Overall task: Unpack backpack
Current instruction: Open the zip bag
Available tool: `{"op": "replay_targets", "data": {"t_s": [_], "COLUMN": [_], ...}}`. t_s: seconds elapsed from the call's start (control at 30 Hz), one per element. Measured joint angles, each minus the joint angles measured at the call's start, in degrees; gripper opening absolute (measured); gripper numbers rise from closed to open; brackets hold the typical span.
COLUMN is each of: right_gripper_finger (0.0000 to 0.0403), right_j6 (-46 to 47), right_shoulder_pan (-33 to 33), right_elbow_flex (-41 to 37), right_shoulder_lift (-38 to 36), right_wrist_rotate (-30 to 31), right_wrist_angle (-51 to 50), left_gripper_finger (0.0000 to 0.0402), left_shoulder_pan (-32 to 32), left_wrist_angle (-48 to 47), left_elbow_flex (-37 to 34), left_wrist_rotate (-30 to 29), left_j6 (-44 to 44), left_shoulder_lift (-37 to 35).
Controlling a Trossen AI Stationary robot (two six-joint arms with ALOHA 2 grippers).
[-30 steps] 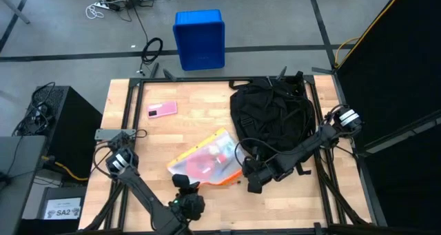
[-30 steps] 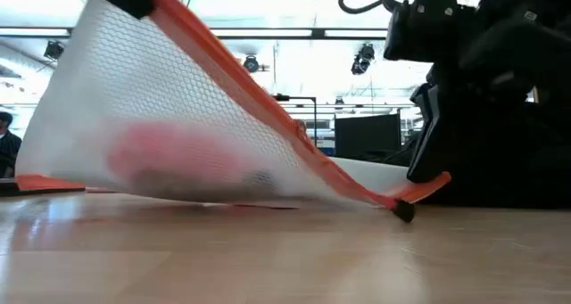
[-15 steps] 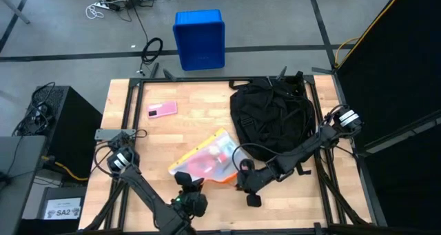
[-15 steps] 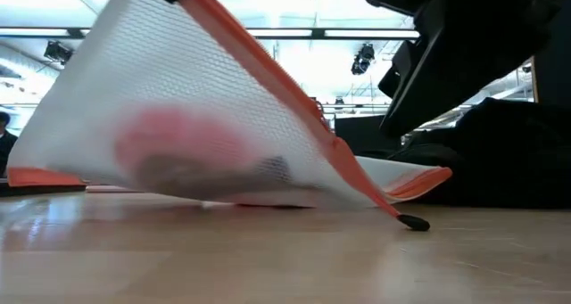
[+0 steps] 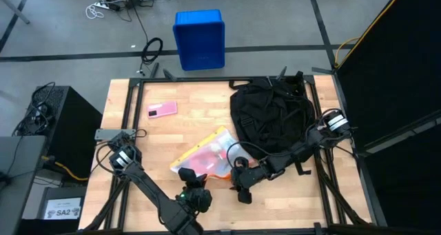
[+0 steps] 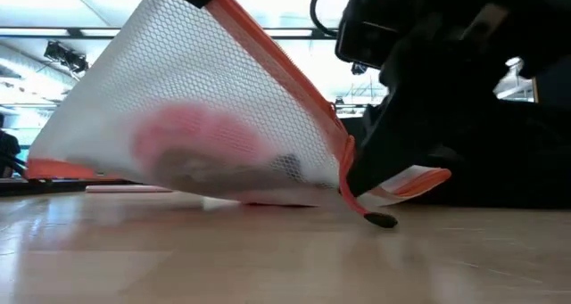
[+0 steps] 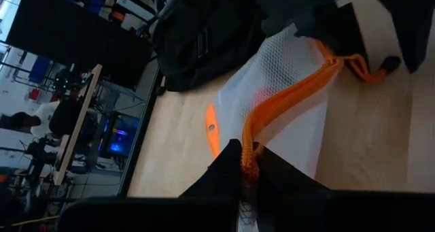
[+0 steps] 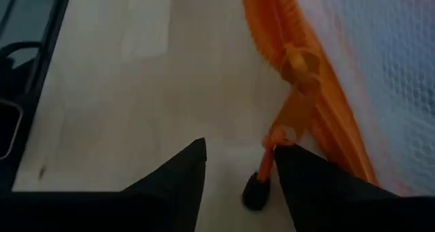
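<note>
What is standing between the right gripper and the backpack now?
The right-hand end of the mesh pouch lies in that gap. The right gripper, fingers apart, is at the zipper end of the mesh pouch, and the backpack sits behind it along the same arm. The pouch is pinched by the left gripper.

Only one marking can be read: "SA2", printed in black on a white label (image 5: 63,211) fixed to the grey cabinet (image 5: 27,187) beside the worktop's left edge, seen in the high view.
</note>
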Motion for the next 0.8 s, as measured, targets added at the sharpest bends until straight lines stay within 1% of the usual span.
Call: {"op": "replay_targets", "data": {"t_s": [0.2, 0.37, 0.43, 0.5, 0.63, 0.67, 0.8], "right_gripper_finger": [0.0172, 0.0158, 0.0141, 0.0113, 0.0026, 0.0013, 0.0005], "right_j6": [-1.1, -3.4, -5.3, -7.0, -9.9, -10.5, -10.3], "right_shoulder_pan": [-2.3, -4.0, -4.2, -4.3, -4.2, -4.3, -4.3], "right_elbow_flex": [0.0, 0.0, 0.0, 0.0, 0.0, 0.0, 0.0], "right_shoulder_lift": [0.2, 0.2, 0.2, 0.2, 0.2, 0.2, 0.2], "right_wrist_rotate": [0.0, 0.3, 0.9, 0.9, -0.9, -1.6, -2.9], "right_wrist_angle": [1.4, 3.7, 4.2, 4.4, 4.2, 4.0, 2.9], "left_gripper_finger": [0.0, 0.0, 0.0, 0.0, 0.0, 0.0, 0.0], "left_shoulder_pan": [-0.1, -0.1, -0.1, -0.4, -1.5, -1.8, -3.5], "left_wrist_angle": [0.3, 0.5, 1.0, 1.3, 1.6, 1.6, 1.6], "left_elbow_flex": [0.0, 0.0, 0.0, 0.0, 0.0, 0.0, 0.0], "left_wrist_rotate": [0.3, 0.4, 1.0, 2.1, 3.9, 4.2, 4.3], "left_j6": [0.0, 0.0, 0.0, 0.0, -0.2, -0.3, -2.1], "left_shoulder_lift": [0.0, 0.0, 0.0, 0.0, 0.0, 0.0, 0.0]}}
